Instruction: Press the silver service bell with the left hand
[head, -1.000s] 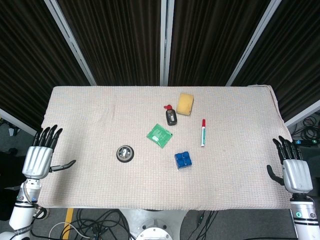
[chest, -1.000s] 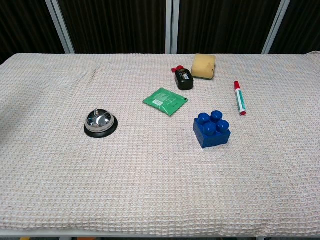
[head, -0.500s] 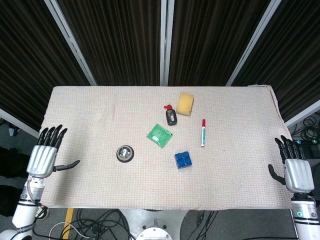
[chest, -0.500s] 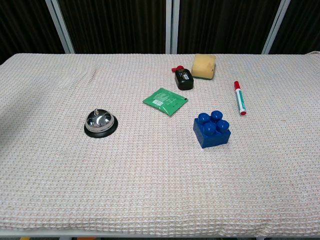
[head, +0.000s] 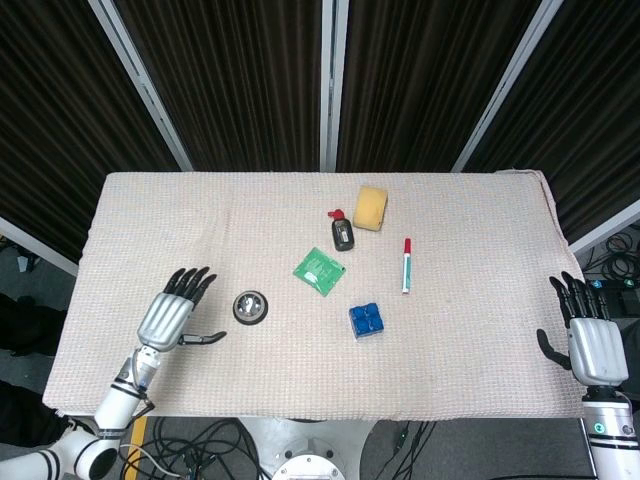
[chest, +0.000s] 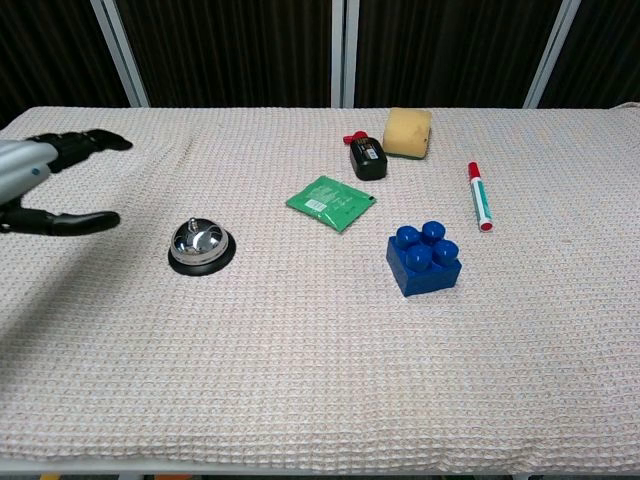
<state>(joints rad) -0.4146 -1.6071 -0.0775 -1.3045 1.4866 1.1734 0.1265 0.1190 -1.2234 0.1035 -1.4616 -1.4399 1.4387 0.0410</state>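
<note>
While 0.5 s ago the left hand (head: 172, 318) hung off the left edge of the surface (head: 200, 220), it has now swung in over the cloth and sits just left of the silver service bell (head: 250, 305), not touching it. Chest view now catches it at the left border; earlier it showed no hand. Fingers (chest: 85, 140) spread and straight, thumb out toward the bell, holding nothing. Bell unmoved, front-left part of the surface, black base, upright. Right hand (head: 590, 335) unchanged at the right edge, fingers apart, empty.

Other items, all where they were: green packet (head: 319, 271) right of and behind the bell, blue building block (head: 367, 320) right of the bell, red-capped green marker (head: 406, 265) further right, small black bottle with red cap (head: 342, 232) touching or just beside the yellow sponge (head: 372, 207) toward the back. Nothing lies between left hand and bell.
</note>
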